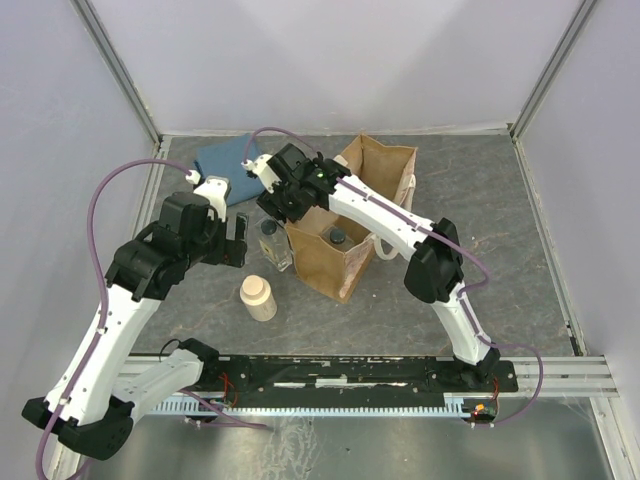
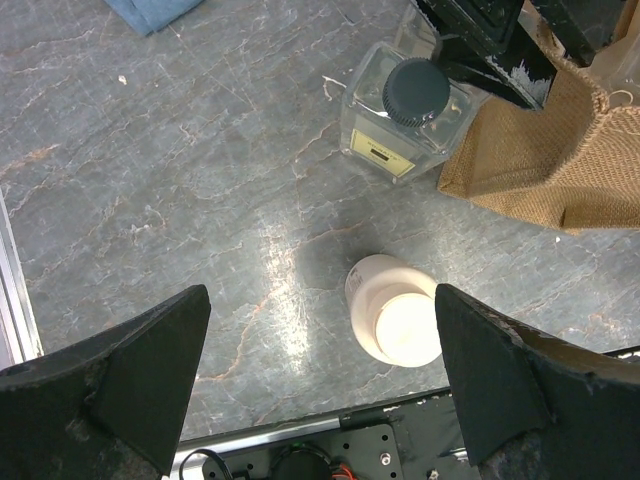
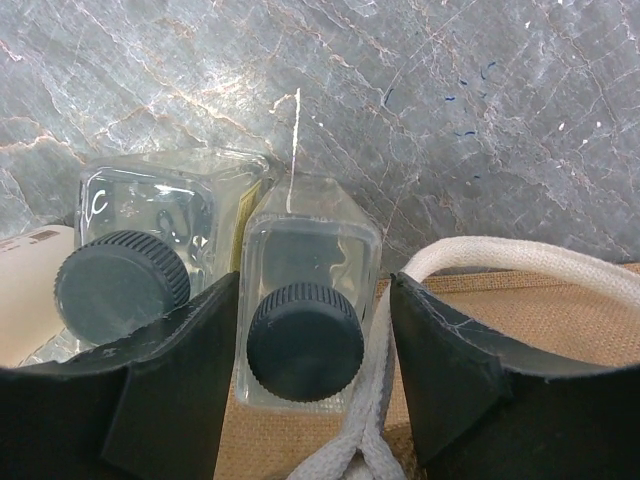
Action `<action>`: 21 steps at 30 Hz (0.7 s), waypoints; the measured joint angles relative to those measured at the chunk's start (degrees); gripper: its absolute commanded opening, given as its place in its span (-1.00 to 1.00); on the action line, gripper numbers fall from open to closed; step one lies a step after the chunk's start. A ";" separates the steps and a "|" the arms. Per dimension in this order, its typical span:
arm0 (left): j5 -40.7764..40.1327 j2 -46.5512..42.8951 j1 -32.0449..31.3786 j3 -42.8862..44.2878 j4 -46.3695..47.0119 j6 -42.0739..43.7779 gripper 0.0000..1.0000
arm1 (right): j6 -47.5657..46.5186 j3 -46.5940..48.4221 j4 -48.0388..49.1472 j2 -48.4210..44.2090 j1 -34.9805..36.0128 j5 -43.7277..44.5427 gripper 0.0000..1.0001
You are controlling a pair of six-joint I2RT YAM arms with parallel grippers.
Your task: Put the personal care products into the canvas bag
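The tan canvas bag (image 1: 372,165) stands upright mid-table, and a dark-capped bottle (image 1: 337,237) shows inside it. My right gripper (image 3: 312,370) is open, straddling a clear square bottle (image 3: 305,250) at the bag's left edge. Its left finger is against the glass, while the white handle (image 3: 480,258) lies in the gap on the right. A second clear bottle (image 3: 150,235) stands just to the left, beside the bag (image 2: 560,150) in the left wrist view too. My left gripper (image 2: 320,380) hangs open above the table. The cream round bottle (image 2: 395,320) stands below it, near its right finger.
A folded blue cloth (image 1: 225,158) lies at the back left, behind the right gripper (image 1: 283,205). The cream bottle (image 1: 258,298) stands near the black base rail (image 1: 350,372) at the front edge. White walls close the back and both sides.
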 measured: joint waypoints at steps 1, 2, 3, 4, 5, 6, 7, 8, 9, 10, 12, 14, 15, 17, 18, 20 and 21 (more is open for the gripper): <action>0.00 0.00 0.00 -0.13 0.04 -0.02 0.99 | 0.02 -0.02 0.00 0.15 0.00 -0.13 0.31; 0.00 0.00 0.00 -0.20 0.04 0.00 0.99 | 0.00 -0.02 0.00 0.28 0.00 -0.20 0.29; 0.00 0.00 0.00 -0.22 0.07 0.00 0.99 | 0.00 -0.02 0.04 0.37 0.00 -0.28 0.26; 0.00 0.00 0.00 -0.22 0.11 0.00 0.99 | 0.00 -0.02 0.13 0.46 -0.02 -0.35 0.21; 0.00 0.00 0.00 -0.22 0.11 0.00 0.99 | 0.00 -0.02 0.24 0.52 -0.02 -0.50 0.10; 0.00 0.00 0.00 -0.22 0.13 -0.02 0.99 | 0.00 -0.02 0.35 0.57 -0.02 -0.59 -0.05; 0.00 0.00 0.00 -0.22 0.15 -0.02 0.99 | 0.00 -0.02 0.46 0.57 -0.02 -0.57 -0.23; 0.00 0.00 0.00 -0.22 0.17 0.00 0.99 | -0.04 -0.02 0.42 0.57 -0.02 -0.59 -0.40; 0.00 0.00 0.00 -0.22 0.20 -0.02 0.99 | -0.11 -0.02 0.44 0.57 -0.02 -0.57 -0.55; 0.00 0.00 0.00 -0.22 0.22 -0.02 0.99 | -0.13 -0.02 0.44 0.57 -0.02 -0.55 -0.70; 0.02 0.00 0.00 -0.22 0.26 -0.02 0.99 | -0.15 -0.02 0.42 0.57 -0.02 -0.48 -0.97; 0.04 0.00 0.00 -0.24 0.28 -0.02 0.99 | -0.15 -0.02 0.39 0.55 -0.04 -0.28 -1.00; 0.07 0.00 0.00 -0.24 0.31 0.00 0.99 | -0.13 -0.02 0.35 0.52 -0.04 -0.09 -1.00; 0.13 0.00 0.00 -0.52 0.50 -0.02 0.99 | -0.11 -0.02 -0.02 0.35 -0.02 0.52 -1.00; 0.28 0.00 0.00 -0.70 0.61 -0.02 0.99 | 0.00 -0.02 -0.26 0.22 0.00 0.85 -1.00; 0.52 0.00 0.00 -1.09 0.90 -0.02 0.99 | 0.07 -0.02 -0.87 0.00 -0.02 1.53 -1.00; 0.57 0.00 0.00 -1.20 0.96 -0.02 0.99 | 0.11 -0.02 -1.25 -0.15 -0.04 2.10 -1.00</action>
